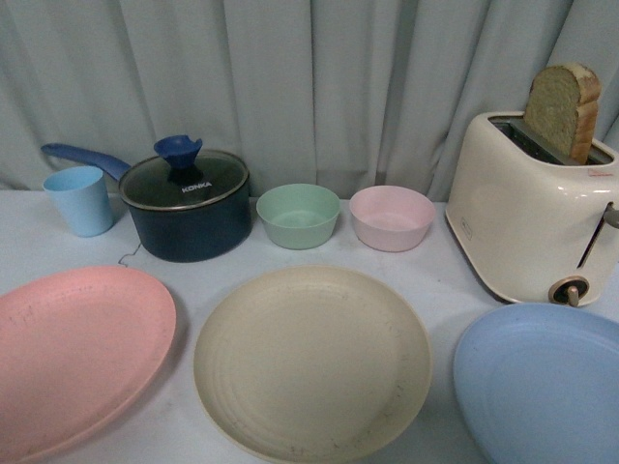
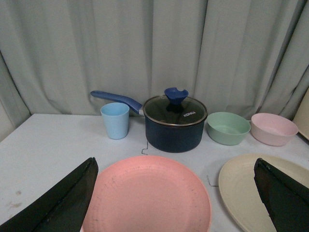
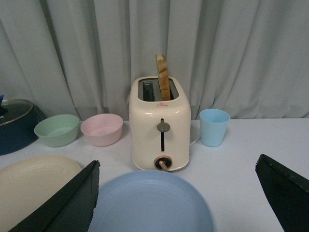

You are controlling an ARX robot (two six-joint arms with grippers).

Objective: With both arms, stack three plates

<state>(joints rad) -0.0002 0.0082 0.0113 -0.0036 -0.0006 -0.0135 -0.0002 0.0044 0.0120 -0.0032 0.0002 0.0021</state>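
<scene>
Three plates lie side by side along the table's near edge. The pink plate (image 1: 73,353) is at the left, the cream-beige plate (image 1: 311,361) in the middle, the light blue plate (image 1: 546,382) at the right. No arm shows in the front view. My left gripper (image 2: 176,193) is open and empty, hovering above the pink plate (image 2: 147,198), with the cream-beige plate (image 2: 246,191) beside it. My right gripper (image 3: 178,198) is open and empty above the light blue plate (image 3: 149,205), with the cream-beige plate (image 3: 34,186) to one side.
Behind the plates stand a light blue cup (image 1: 79,199), a dark blue lidded saucepan (image 1: 189,201), a green bowl (image 1: 298,215), a pink bowl (image 1: 392,217) and a cream toaster (image 1: 537,217) holding a bread slice (image 1: 563,106). A second light blue cup (image 3: 214,126) stands beyond the toaster. A curtain closes the back.
</scene>
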